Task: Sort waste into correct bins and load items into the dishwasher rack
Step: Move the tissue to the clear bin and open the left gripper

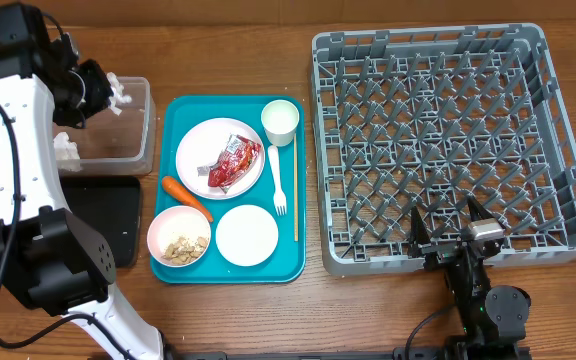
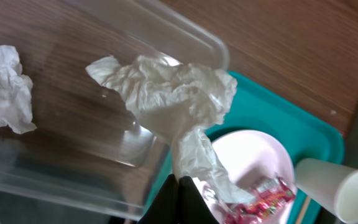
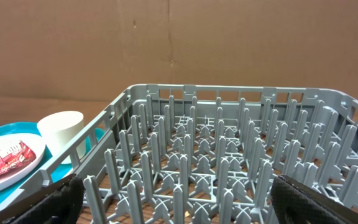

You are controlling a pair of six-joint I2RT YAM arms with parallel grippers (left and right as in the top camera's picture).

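The left arm [image 1: 10, 150] reaches far forward and bends at its wrist, the left pincer [image 1: 101, 92] pressed shut on a crumpled white napkin [image 2: 173, 93], while the right arm [image 1: 483, 300] is held up with the right pincer [image 1: 450, 228] spread wide, holding nothing.

Nothing here can be read. The crinkled red wrapper [image 1: 234, 162] lying on the white plate [image 1: 196, 145] bears pale printing, but it is too small and blurred in every view to make out.
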